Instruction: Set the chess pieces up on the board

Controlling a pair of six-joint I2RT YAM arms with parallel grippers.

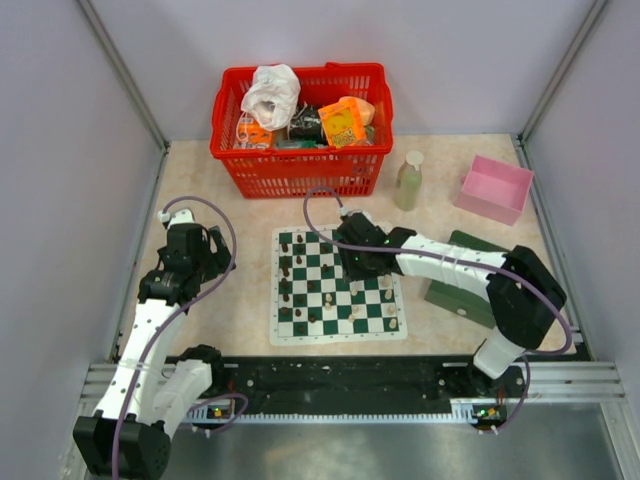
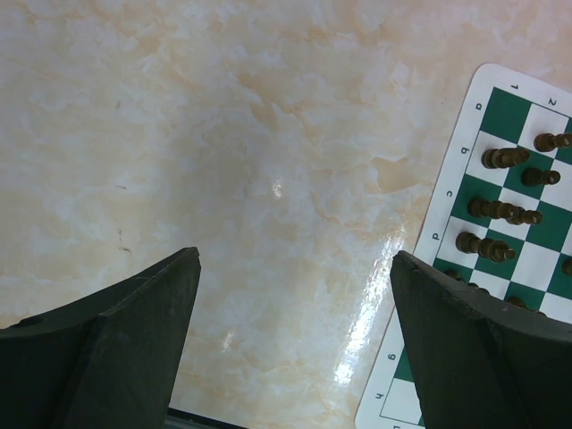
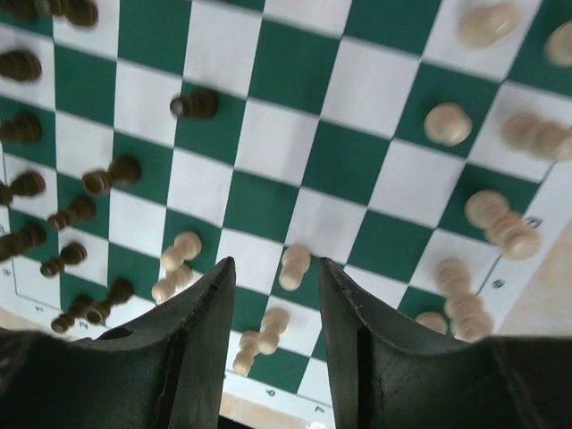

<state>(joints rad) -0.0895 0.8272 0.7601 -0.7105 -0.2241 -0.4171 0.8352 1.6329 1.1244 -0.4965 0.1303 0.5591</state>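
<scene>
the right pincer (image 3: 275,264) hangs over the board (image 3: 295,63) with its jaws narrowly parted and empty, a cream piece (image 3: 294,265) just beyond its tips, so a sideways drift could topple it or its close neighbours (image 3: 179,257).

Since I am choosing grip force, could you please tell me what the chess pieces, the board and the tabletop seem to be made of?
Cream pieces and dark pieces: probably turned wood, matte, no glare; plastic is possible. Board: likely a thin printed mat, perhaps vinyl, lying flat. Tabletop: glossy marble-patterned surface, perhaps laminate, with bright reflections.
</scene>
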